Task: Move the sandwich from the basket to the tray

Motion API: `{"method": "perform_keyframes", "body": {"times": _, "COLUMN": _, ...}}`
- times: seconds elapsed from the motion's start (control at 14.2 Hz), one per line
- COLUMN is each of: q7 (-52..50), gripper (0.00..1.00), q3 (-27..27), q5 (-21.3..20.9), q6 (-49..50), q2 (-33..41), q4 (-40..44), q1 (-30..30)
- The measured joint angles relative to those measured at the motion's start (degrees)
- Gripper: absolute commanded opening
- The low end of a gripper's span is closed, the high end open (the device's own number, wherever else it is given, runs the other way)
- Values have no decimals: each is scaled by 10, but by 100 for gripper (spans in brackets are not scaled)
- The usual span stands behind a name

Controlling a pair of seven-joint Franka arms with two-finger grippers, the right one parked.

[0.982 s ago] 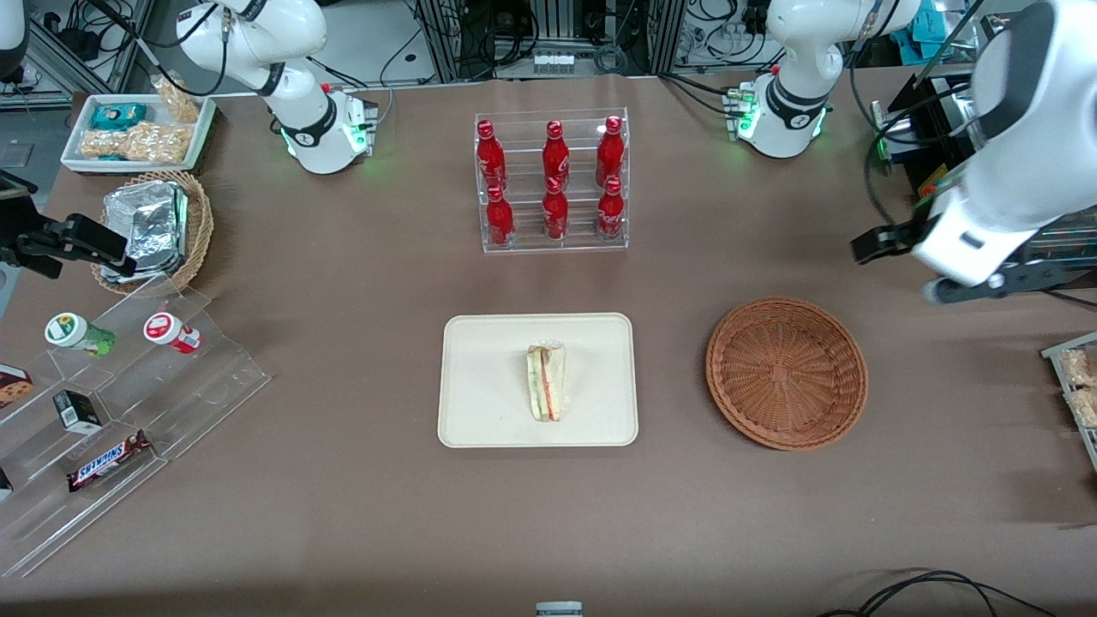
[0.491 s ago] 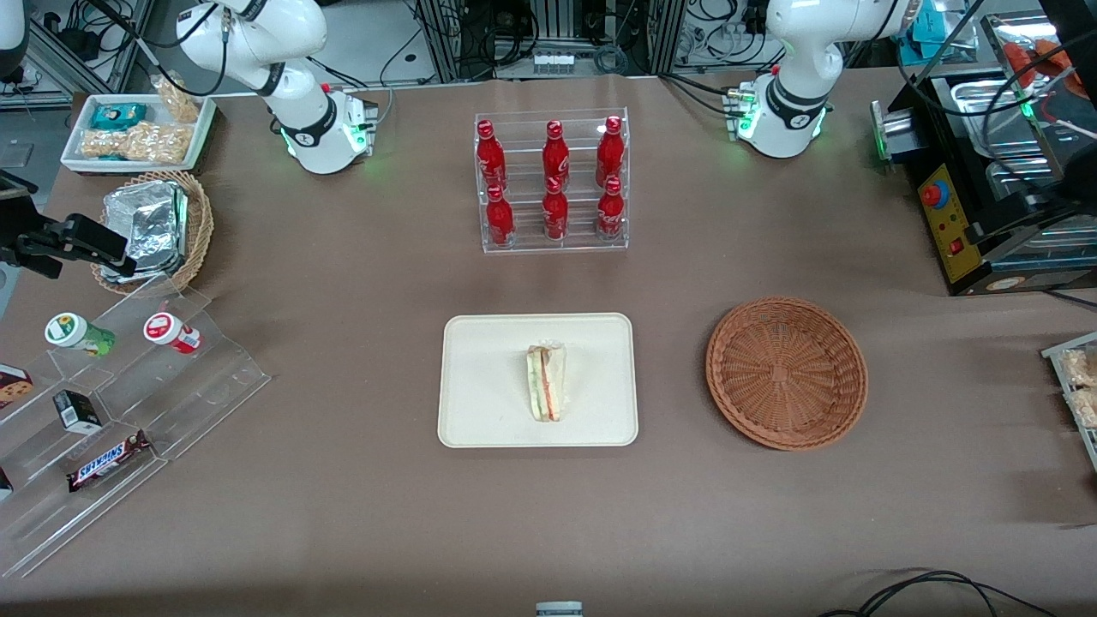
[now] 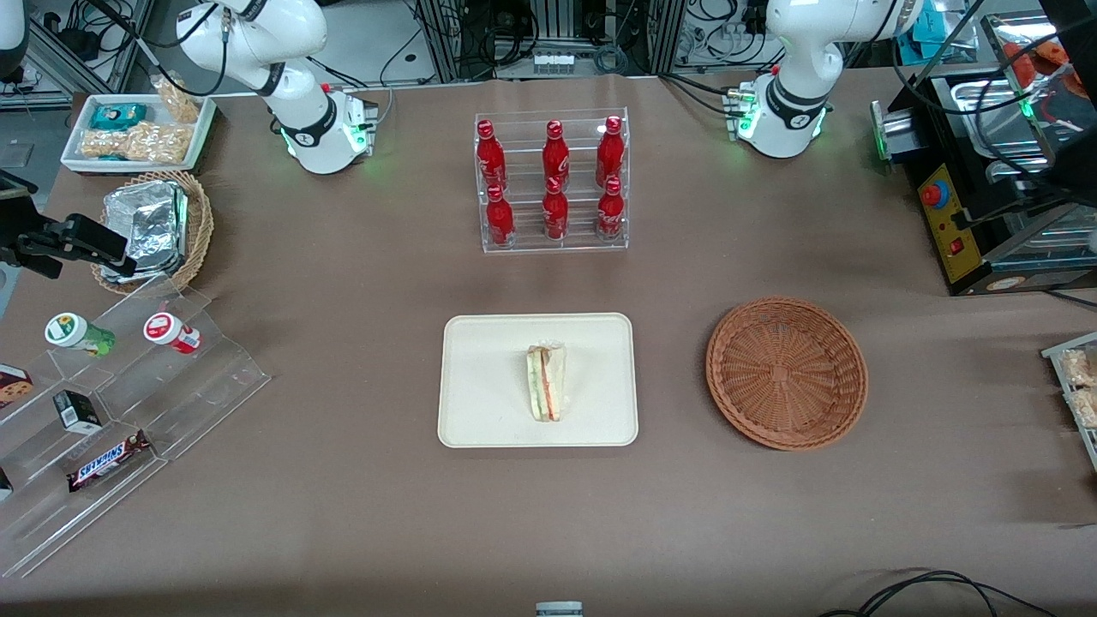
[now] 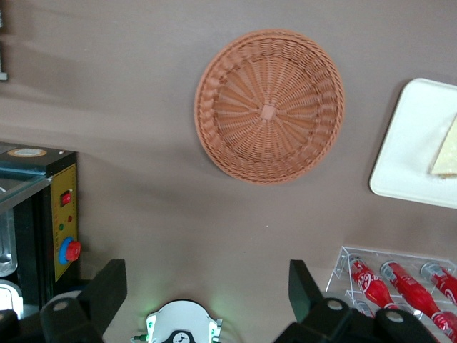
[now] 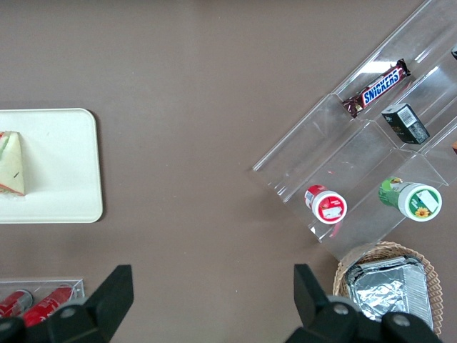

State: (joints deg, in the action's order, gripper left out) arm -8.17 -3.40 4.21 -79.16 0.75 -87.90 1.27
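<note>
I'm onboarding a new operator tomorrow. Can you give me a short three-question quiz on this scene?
1. True or false: the sandwich lies on the tray.
2. What is in the basket? A) foil packets B) nothing C) a bottle
3. Fill in: the left hand, high above the table toward the working arm's end, has its fingers ____.

Key: 1 true; 2 B; 3 open.
</note>
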Motion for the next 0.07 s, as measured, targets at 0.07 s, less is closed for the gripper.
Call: {"method": "perform_keyframes", "body": {"times": 0.07, "q7": -1, "gripper": 100, "q3": 12, "q5": 0, "q6": 1, "q2": 0, "q4": 0, "q1": 0}}
